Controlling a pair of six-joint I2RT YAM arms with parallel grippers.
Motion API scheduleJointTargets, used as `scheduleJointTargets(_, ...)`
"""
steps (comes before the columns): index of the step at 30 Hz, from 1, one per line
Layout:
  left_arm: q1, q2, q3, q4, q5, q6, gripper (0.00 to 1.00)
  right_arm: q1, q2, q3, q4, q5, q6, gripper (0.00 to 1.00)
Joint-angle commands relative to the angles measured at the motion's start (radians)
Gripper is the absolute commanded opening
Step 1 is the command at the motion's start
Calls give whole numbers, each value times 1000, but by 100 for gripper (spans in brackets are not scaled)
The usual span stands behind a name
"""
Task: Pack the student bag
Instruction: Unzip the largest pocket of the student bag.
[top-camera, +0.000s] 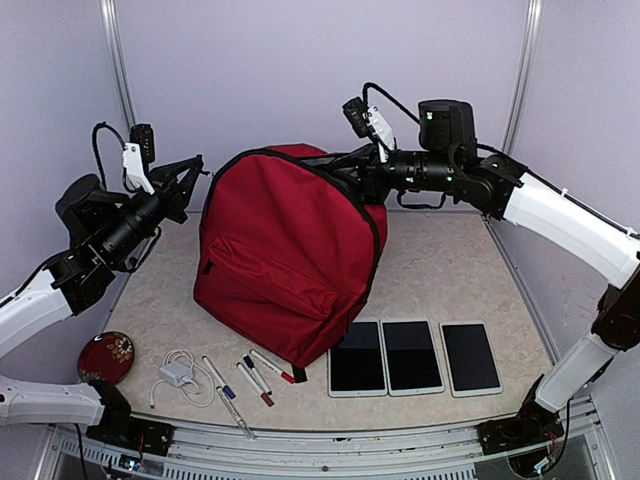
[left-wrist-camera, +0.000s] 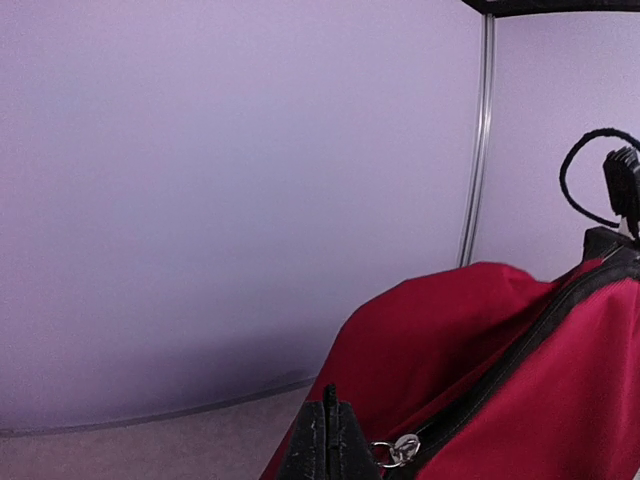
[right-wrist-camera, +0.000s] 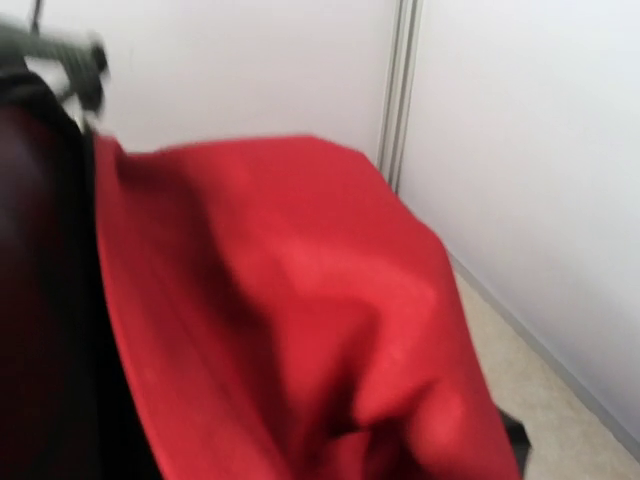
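- Bag (top-camera: 285, 260), dark red, stands upright between the two grippers, front pocket facing the arm bases.
- Left gripper (top-camera: 188, 178) is at the bag's upper left edge, touching it or very nearly.
- Left wrist view: the fingertips are pressed together, and the metal ring of the zip pull (left-wrist-camera: 400, 449) touches their right side. The gripper looks clenched on the pull's tab, though the tab itself is hidden.
- Zip track (left-wrist-camera: 520, 340) leads away from the left fingertips, up and to the right. It follows the bag's curved top edge towards the other arm and looks open near the right gripper.
- Right gripper (top-camera: 350, 165) is against the bag's top right, near the crest. Its wrist view is blurred and filled with red fabric, with no fingers clear, so I cannot tell whether it grips or is released.
- Likely step: pulling the unzipped bag wider open. The left gripper is far nearer the pull, so its move would run down and leftward. The right gripper is placed to steady the bag.
- Three tablets (top-camera: 410, 357) lie flat in a row below the right gripper, just beside the bag's base.
- Pens (top-camera: 255, 378) and a charger (top-camera: 178, 375) lie below the left gripper, towards its base. None of these is packed yet.
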Motion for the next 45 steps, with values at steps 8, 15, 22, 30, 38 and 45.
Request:
scheduleJointTargets(8,104,-198,-243,-42,-88,-127,0,-50,-147,-61,201,-67,93,0)
scheduleJointTargets(15,109,-221,-261,-77,-110,-126,0,-51,-120,-9,188,-84,91,0)
scheduleJointTargets(22,110,-261,-285,-108,-65,-163,1,-51,-109,10,198,-82,98,0)
scheduleJointTargets(30,109,-175,15,-348,-145,-172,99,-46,-20,113,191,145,202,0)
scheduleJointTargets(38,-118,-103,196,-449,-226,-233,96,5,103,230,227,365,326,0)
scheduleJointTargets(45,-403,-39,221,-440,-369,-296,95,92,227,401,296,554,238,0)
